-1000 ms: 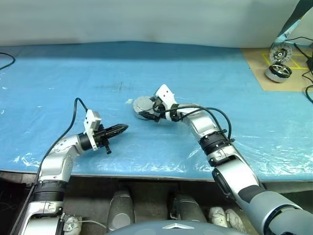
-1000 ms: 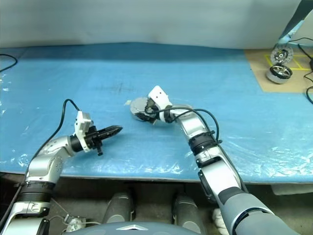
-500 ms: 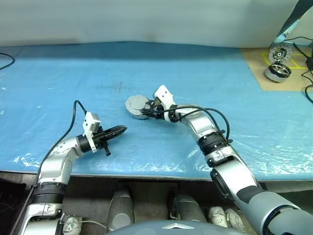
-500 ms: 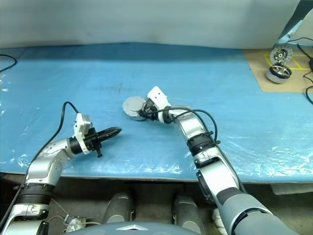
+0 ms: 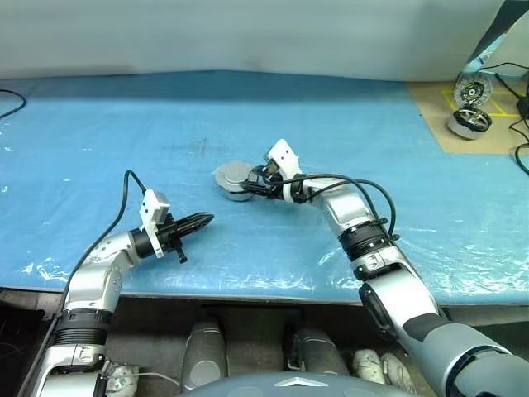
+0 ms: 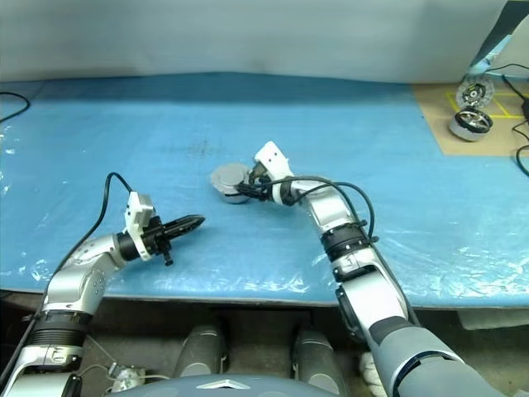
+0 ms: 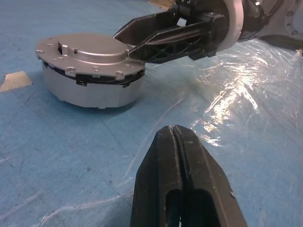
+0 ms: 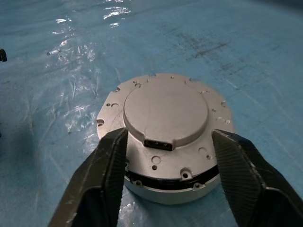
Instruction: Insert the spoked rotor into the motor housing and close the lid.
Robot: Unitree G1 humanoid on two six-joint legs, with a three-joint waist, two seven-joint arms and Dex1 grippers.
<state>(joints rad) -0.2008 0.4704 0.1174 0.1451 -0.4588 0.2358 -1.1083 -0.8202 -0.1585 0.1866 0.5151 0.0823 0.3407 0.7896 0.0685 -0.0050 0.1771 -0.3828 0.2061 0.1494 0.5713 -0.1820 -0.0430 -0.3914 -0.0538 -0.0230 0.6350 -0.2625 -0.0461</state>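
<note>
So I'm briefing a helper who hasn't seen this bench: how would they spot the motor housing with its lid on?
Look near the middle of the blue plastic-covered table. There, beside the right gripper, whose open black fingers flank it, sits the motor housing, a squat silver-grey cup closed by the lid, a smooth grey disc. The other round metal parts lie apart on brown board at the far right corner.

- Interior of motor housing point(image 8: 165, 187): hidden beneath closed lid point(image 8: 165, 113).
- Two round metal parts point(image 5: 471, 103), far right on bench point(image 5: 99, 149): too small to identify.
- Cable point(image 5: 522, 157): cut off by right edge.
</note>
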